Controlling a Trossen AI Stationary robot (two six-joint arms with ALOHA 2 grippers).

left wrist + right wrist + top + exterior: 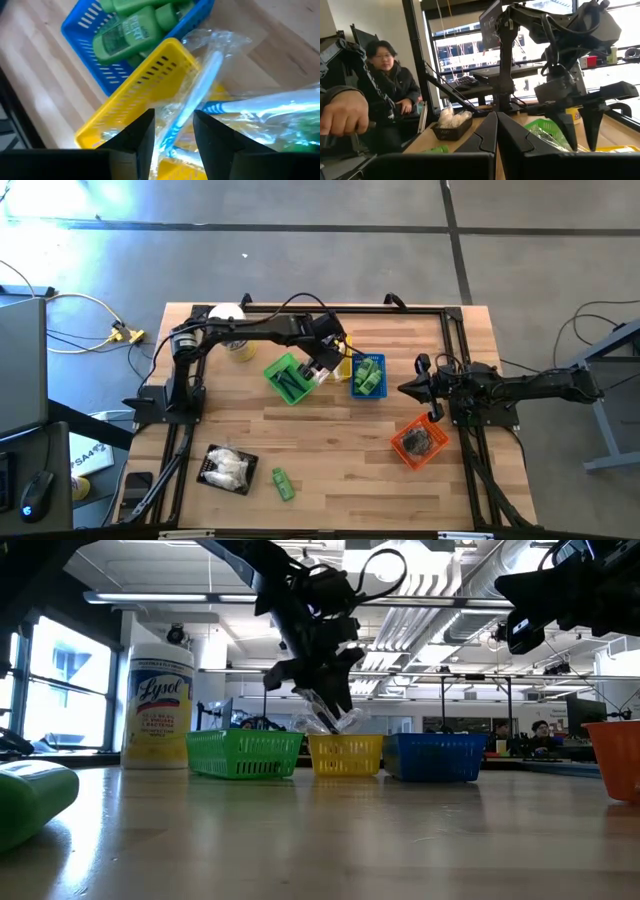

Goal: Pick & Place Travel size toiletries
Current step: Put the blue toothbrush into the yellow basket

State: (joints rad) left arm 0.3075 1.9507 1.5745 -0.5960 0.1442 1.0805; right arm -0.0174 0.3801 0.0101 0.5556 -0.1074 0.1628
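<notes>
My left gripper (pixel 325 370) (pixel 335 712) hangs open over the yellow basket (pixel 346 367) (pixel 145 80), pointing steeply down. A toothbrush in a clear wrapper (pixel 202 85) (pixel 335 723) runs between its fingers, with its far end over the basket's rim. More wrapped toothbrushes (pixel 265 105) lie in the basket. Green bottles (pixel 125 27) fill the blue basket (pixel 356 386) beside it. One green bottle (pixel 283 483) lies on the table near the front. My right gripper (pixel 405 389) (pixel 496 127) waits shut at the table's right, holding nothing. My left gripper has one finger (pixel 142 137) on either side of the wrapped toothbrush's handle end (pixel 172 132), and a gap shows around the stick. I cannot tell whether the fingers touch the wrapper.
A green basket (pixel 272 370) holding dark pieces stands left of the yellow one. A big white jar (pixel 160 705) stands at the back left, an orange basket (pixel 420 442) at the right, and a black tray (pixel 212 472) of white packets at the front left. A person (pixel 390 75) sits beyond the table.
</notes>
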